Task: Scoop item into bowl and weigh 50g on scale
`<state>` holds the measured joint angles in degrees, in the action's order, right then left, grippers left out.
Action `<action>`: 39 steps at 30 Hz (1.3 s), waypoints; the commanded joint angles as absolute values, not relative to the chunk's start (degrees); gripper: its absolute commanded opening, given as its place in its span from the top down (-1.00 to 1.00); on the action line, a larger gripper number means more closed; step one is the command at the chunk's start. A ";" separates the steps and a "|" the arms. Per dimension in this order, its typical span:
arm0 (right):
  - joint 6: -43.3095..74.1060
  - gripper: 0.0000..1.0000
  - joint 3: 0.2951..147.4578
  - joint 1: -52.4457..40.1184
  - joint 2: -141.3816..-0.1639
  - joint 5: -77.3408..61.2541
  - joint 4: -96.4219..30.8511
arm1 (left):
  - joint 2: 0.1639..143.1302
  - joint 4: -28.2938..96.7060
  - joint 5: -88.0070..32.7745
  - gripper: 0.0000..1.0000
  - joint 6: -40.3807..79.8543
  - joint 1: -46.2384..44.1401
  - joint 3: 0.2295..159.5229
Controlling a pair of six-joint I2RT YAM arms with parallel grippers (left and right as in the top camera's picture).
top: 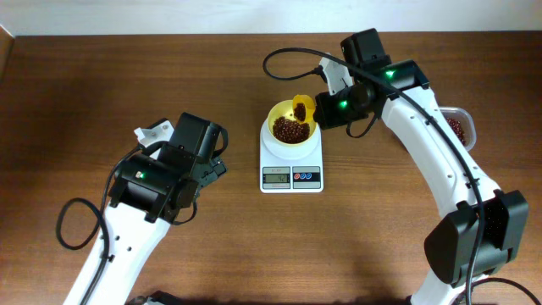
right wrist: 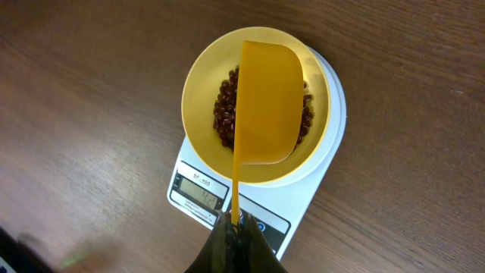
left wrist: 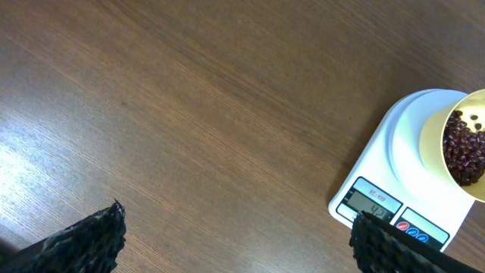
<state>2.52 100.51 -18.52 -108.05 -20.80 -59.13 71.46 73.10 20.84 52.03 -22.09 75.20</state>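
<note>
The yellow bowl (top: 276, 119) stands on the white scale (top: 291, 165) at mid-table, with red-brown beans (top: 290, 130) heaped inside. My right gripper (top: 318, 107) is shut on the thin handle of a yellow-orange scoop (top: 301, 108), which hangs tipped over the bowl's far-right rim. From the right wrist, the scoop (right wrist: 265, 98) shows its back above the beans (right wrist: 222, 114) and bowl (right wrist: 198, 91), gripper (right wrist: 236, 224) below, scale (right wrist: 307, 199) beneath. My left gripper (top: 217, 166) is open over bare wood left of the scale. The left wrist view shows its fingertips (left wrist: 102, 235) wide apart, gripper (left wrist: 239, 243) empty, scale (left wrist: 379, 163) at right.
A clear plastic container (top: 461, 127) holding more beans sits at the right, partly hidden behind my right arm. The scale's display (right wrist: 198, 191) is lit. Dark wooden tabletop surrounds the scale, and the table's far edge runs along the top.
</note>
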 commanded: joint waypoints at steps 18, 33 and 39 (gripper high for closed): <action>1.91 0.92 103.09 -19.55 -103.98 -17.54 -61.52 | 70.78 73.17 21.37 -0.98 51.96 -21.85 75.31; 0.84 0.92 104.05 -19.55 -103.37 -18.37 -63.42 | 70.78 73.17 21.39 -0.98 51.96 -21.85 75.31; 0.86 0.92 104.42 -19.51 -103.24 -19.00 -63.29 | 70.78 73.17 21.39 -0.98 51.96 -21.85 75.31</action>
<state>1.28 102.98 -19.00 -105.43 -18.06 -63.05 71.46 73.10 20.84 52.03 -22.09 75.20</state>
